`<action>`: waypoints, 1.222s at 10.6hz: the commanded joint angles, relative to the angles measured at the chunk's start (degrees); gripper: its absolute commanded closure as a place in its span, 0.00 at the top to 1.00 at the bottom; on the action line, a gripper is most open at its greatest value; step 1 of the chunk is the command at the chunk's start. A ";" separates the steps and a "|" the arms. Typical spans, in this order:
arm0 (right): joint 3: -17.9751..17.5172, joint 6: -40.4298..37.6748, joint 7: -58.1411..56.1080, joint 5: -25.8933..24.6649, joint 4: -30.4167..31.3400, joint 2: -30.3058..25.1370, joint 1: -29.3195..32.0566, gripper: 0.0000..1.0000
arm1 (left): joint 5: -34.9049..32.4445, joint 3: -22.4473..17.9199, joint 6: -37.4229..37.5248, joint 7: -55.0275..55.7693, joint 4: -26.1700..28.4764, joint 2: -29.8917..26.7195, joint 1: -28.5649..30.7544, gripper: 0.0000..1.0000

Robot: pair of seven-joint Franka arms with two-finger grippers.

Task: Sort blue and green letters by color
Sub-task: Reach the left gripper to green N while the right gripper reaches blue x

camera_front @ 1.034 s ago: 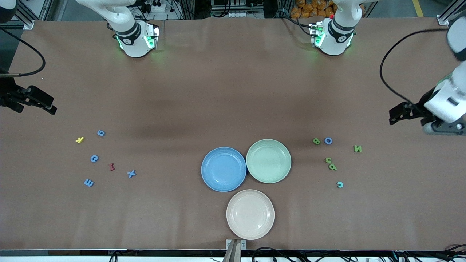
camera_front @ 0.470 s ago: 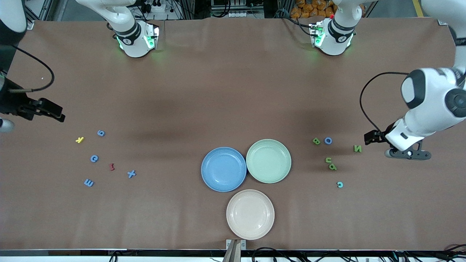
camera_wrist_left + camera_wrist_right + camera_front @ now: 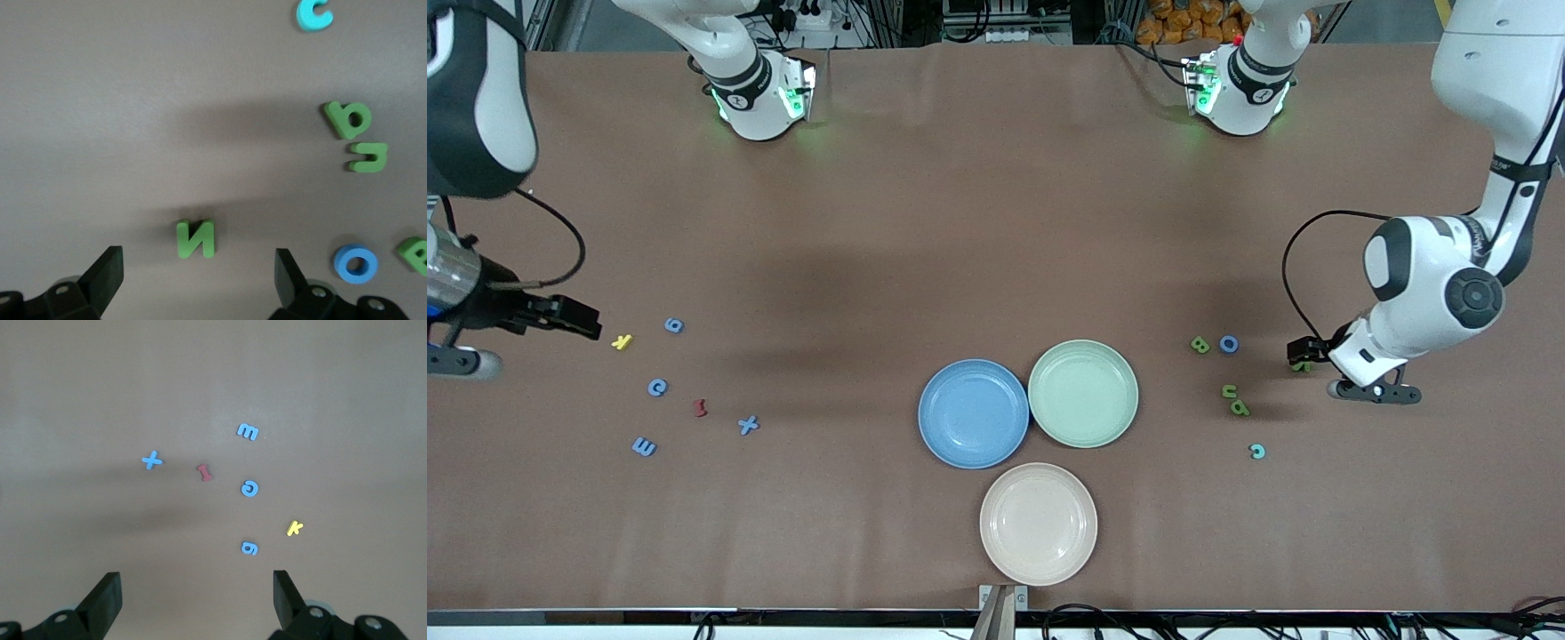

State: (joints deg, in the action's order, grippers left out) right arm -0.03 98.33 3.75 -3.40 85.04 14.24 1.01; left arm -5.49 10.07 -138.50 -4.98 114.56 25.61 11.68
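Olive green letters lie toward the left arm's end of the table: B (image 3: 1200, 344), U (image 3: 1229, 390), P (image 3: 1239, 408) and N (image 3: 195, 239). A blue O (image 3: 1229, 343) lies beside the B. My left gripper (image 3: 198, 267) hangs open low over the N, which sits just ahead of the gap between its fingers. Blue letters g (image 3: 674, 325), C (image 3: 657, 387), X (image 3: 748, 425) and E (image 3: 644, 446) lie toward the right arm's end. My right gripper (image 3: 576, 318) is open and empty high above the table.
Blue plate (image 3: 973, 413), green plate (image 3: 1083, 393) and beige plate (image 3: 1039, 524) cluster mid-table near the front camera. A dark red piece (image 3: 701, 408) lies among the blue letters. A teal c (image 3: 1256, 451) lies nearer the front camera than the P.
The left arm has swung in from the table's end and come down over the N. The right gripper has moved in toward the K. No letter has moved.
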 commanded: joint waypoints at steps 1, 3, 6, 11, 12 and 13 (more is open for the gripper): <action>-0.67 3.77 -0.15 -0.12 -1.10 5.95 0.83 1.00 | -3.64 0.21 -6.34 -0.47 3.83 1.01 1.59 1.00; -0.76 8.60 -0.58 -0.02 -1.10 8.77 -0.30 1.00 | -3.74 0.12 -7.31 -0.47 3.48 2.42 1.95 0.94; -0.85 16.87 5.26 1.72 -0.84 16.32 -1.80 1.00 | -3.74 0.21 -8.01 -0.47 3.39 3.56 2.12 0.87; -0.94 22.33 24.03 4.63 -0.75 23.98 -3.82 1.00 | -4.09 0.12 -10.30 -0.55 3.13 5.32 2.12 0.72; -0.94 23.12 24.03 4.72 -0.75 24.60 -3.91 1.00 | -4.09 0.12 -10.30 -0.55 2.78 5.76 2.04 0.63; -0.94 24.17 23.94 4.72 -0.75 25.39 -3.82 1.00 | -4.18 0.12 -10.30 -0.55 2.60 5.85 2.03 0.48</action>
State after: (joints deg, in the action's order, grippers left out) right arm -0.81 120.92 26.76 0.53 85.22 37.88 -3.13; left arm -7.97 10.02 -148.04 -5.00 117.94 30.64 13.35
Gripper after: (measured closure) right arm 0.000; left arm 0.304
